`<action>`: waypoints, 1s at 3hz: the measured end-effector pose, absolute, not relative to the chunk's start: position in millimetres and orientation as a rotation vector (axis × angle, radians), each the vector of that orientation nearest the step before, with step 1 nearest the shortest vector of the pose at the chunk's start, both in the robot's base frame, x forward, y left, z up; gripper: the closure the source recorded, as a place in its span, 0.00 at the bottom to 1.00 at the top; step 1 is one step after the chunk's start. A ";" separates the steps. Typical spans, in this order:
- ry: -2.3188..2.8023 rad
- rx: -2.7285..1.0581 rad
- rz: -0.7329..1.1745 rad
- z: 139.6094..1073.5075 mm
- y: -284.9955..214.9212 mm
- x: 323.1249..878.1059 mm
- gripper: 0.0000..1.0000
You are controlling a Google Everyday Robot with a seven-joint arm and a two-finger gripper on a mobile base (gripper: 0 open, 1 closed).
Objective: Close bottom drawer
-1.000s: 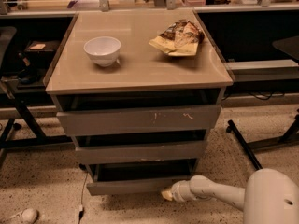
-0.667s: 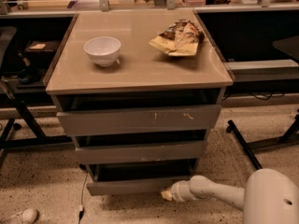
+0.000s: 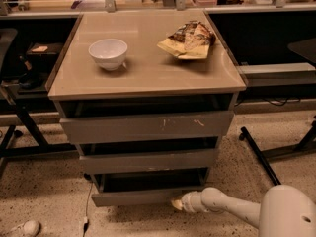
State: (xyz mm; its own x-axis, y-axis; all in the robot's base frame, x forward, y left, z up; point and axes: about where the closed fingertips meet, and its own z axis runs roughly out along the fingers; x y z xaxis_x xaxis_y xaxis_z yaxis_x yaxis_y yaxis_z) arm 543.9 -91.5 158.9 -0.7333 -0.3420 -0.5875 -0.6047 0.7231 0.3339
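Note:
The bottom drawer (image 3: 140, 197) is the lowest and narrowest of three grey drawers in the cabinet. Its plain flat front stands slightly out from the cabinet, with a dark gap above it. My gripper (image 3: 177, 204) is at the end of the white arm that reaches in from the lower right. It sits low near the floor, against the right end of the bottom drawer's front. The middle drawer front (image 3: 148, 160) and the wide scratched top drawer front (image 3: 148, 126) sit above.
A white bowl (image 3: 108, 53) and a crumpled snack bag (image 3: 190, 39) lie on the cabinet's tan top (image 3: 148, 73). A black chair base (image 3: 17, 127) stands at left, black table legs (image 3: 261, 157) at right. A cable (image 3: 87, 206) hangs down left of the drawers.
The view of the cabinet is unchanged. The gripper stays at the right end of the bottom drawer's front, and the drawer stands about as far out as before.

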 end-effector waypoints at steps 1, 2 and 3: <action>2.428 -0.667 0.678 154.1 -104.1 553.3 1.00; 2.419 -0.641 0.631 152.5 -114.8 569.4 1.00; 2.405 -0.619 0.593 156.3 -122.8 587.8 1.00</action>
State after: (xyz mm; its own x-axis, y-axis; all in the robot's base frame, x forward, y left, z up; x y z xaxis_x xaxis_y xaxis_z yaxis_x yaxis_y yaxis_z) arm 587.8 -122.8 156.3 -0.7242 -0.2894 -0.6259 -0.5472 0.7936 0.2662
